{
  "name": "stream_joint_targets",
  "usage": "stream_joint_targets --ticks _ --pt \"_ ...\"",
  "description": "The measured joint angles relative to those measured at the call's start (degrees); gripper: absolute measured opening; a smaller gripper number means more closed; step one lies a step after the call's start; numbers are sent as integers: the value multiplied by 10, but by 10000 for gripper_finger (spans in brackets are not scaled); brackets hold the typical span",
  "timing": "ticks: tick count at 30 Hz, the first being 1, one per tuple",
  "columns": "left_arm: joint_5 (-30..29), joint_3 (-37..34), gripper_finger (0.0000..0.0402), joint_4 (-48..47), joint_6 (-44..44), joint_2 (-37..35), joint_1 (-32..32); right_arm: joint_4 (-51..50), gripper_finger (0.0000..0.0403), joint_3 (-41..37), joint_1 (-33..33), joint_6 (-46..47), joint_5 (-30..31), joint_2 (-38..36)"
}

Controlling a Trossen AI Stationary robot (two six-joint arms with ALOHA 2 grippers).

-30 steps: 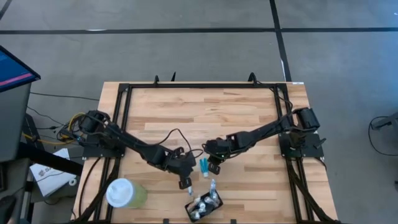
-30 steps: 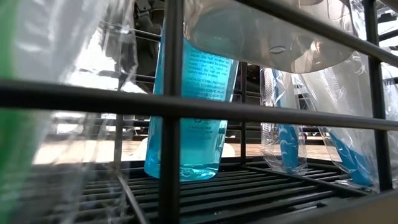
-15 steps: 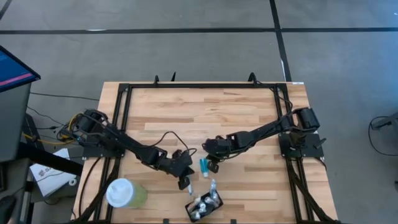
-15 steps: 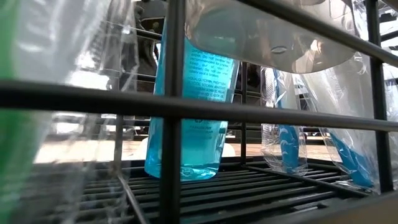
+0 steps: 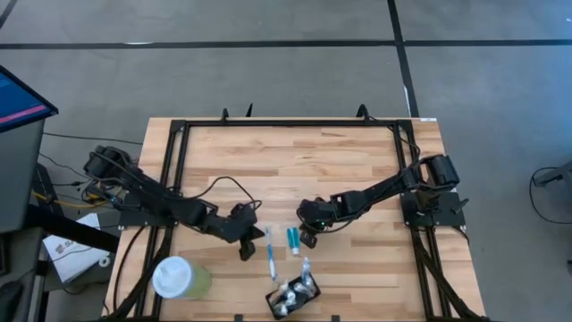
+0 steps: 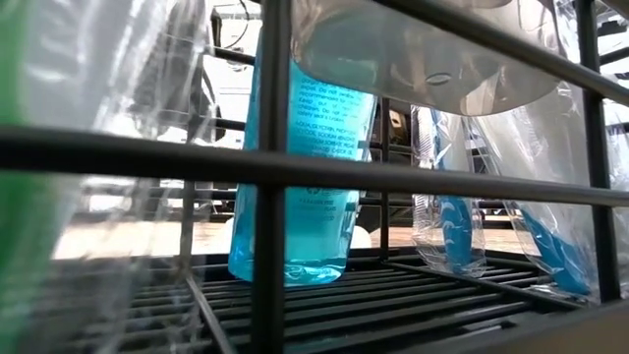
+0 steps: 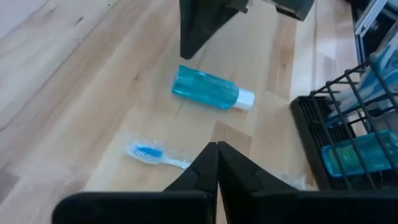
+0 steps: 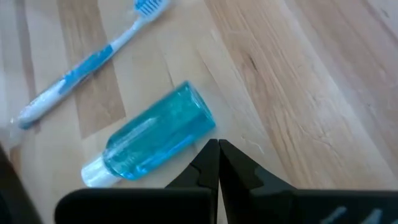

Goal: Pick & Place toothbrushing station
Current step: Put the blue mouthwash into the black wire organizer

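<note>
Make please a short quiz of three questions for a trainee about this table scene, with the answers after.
1. True or false: the teal bottle lies on its side on the table.
2. Which thing lies on the wood beside the teal bottle? A) a toothbrush B) a spoon C) a sponge
3. Fill in: both grippers are ____ and hold nothing.

Key
1. True. It lies flat on the wood, its white cap at one end.
2. A. The toothbrush, white and blue, lies near the bottle but apart from it.
3. Shut. The left gripper and the right gripper both hover with their fingers together, away from the black holder.
</note>
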Motion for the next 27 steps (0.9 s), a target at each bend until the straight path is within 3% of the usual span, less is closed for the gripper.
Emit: stream_joint_targets --ticks 11,27 --pt "-1 -8 0 4 1 -17 2 25 0 29 7 -9 -45 53" --pt "1 -8 0 7 2 -17 3 38 0 67 11 -105 -77 57"
